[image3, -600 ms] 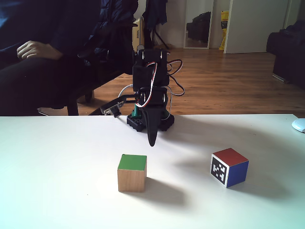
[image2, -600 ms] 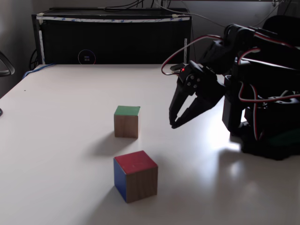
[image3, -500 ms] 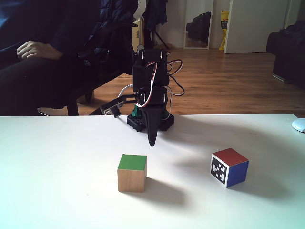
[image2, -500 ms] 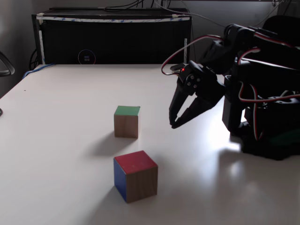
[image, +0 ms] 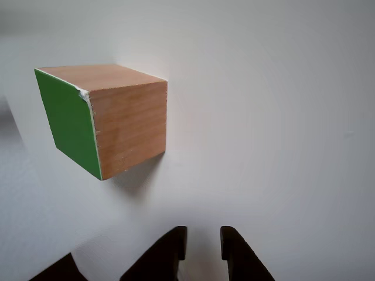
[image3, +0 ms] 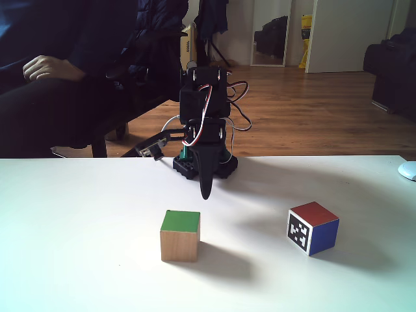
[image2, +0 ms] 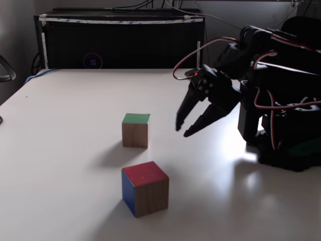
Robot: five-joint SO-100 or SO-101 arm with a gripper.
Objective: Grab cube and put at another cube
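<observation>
2 flat wooden side faces on the cube (image2: pixel 135 130) are probably offering firm, light, non-slip purchase. Gripper (image2: pixel 182 129) is hovering right of it, jaws slightly apart, holding nothing.

White table (image3: pixel 78 260), wood floor (image3: pixel 312 117), white door (image3: pixel 348 36), maybe a mirror (image3: pixel 272 32) behind; black cabinet (image2: pixel 120 42).

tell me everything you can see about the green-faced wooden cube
The cube is light-brown wood with visible grain and one bright green face, thinly edged in white with a chipped corner. It sits flat on the white table, green face up, casting a soft shadow. Nothing touches it: the gripper hangs apart from it, and the marker cube sits separately.
</observation>
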